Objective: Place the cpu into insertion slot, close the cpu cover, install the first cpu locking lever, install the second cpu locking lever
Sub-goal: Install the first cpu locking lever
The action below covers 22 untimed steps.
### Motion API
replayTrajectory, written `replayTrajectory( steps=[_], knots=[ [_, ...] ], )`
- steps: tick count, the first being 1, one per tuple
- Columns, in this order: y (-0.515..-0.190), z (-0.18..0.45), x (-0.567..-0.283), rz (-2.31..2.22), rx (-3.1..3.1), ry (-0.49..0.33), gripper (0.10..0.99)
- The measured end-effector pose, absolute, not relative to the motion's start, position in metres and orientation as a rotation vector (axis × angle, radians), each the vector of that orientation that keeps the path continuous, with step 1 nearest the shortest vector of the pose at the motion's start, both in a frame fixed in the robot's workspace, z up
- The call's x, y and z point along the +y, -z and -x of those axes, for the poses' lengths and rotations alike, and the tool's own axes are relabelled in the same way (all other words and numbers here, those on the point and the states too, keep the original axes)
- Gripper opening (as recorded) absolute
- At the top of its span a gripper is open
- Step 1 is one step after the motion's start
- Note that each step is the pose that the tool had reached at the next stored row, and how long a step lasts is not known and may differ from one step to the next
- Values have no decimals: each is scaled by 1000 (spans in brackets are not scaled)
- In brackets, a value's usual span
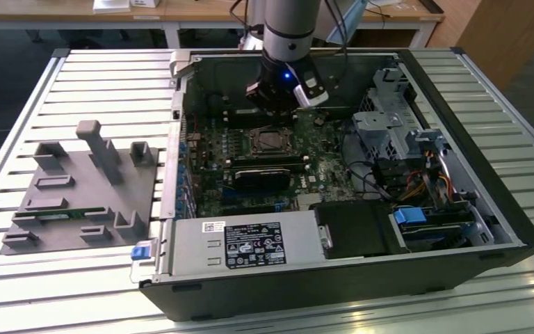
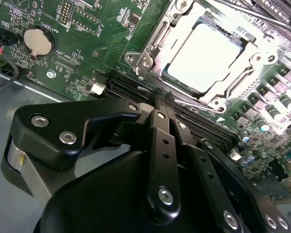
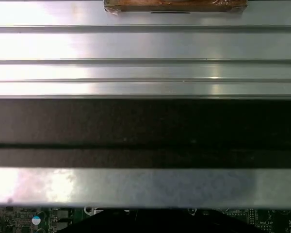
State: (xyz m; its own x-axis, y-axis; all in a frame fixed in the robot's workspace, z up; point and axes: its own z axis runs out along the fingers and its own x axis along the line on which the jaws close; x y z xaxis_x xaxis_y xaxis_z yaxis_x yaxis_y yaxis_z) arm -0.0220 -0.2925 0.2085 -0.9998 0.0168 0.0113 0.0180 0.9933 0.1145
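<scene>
In the exterior view my gripper (image 1: 279, 104) hangs inside the open computer case, over the back part of the green board and just behind the insertion slot (image 1: 269, 141). In the second wrist view the cpu (image 2: 203, 53) lies flat in the slot with its silver top showing. The silver cpu cover (image 2: 235, 85) lies down around the cpu as a frame. A thin metal lever (image 2: 157, 36) runs along one side of the cover; I cannot tell whether it is latched. My black fingers (image 2: 157, 126) meet at their tips, shut with nothing between them, a short way off the socket over the memory slots.
Long black memory slots (image 2: 131, 87) and a coin battery (image 2: 38, 40) lie close to the gripper. A black block (image 1: 258, 177), a power supply (image 1: 248, 243) and a drive cage (image 1: 397, 125) crowd the case. A grey fixture (image 1: 81, 188) sits on the slatted table at the exterior view's left.
</scene>
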Motion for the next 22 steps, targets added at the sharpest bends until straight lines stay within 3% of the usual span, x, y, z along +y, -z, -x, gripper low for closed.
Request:
replayTrajectory(
  steps=[22],
  knots=[
    [-201,20,-291,28,-3127,158,106]
  ],
)
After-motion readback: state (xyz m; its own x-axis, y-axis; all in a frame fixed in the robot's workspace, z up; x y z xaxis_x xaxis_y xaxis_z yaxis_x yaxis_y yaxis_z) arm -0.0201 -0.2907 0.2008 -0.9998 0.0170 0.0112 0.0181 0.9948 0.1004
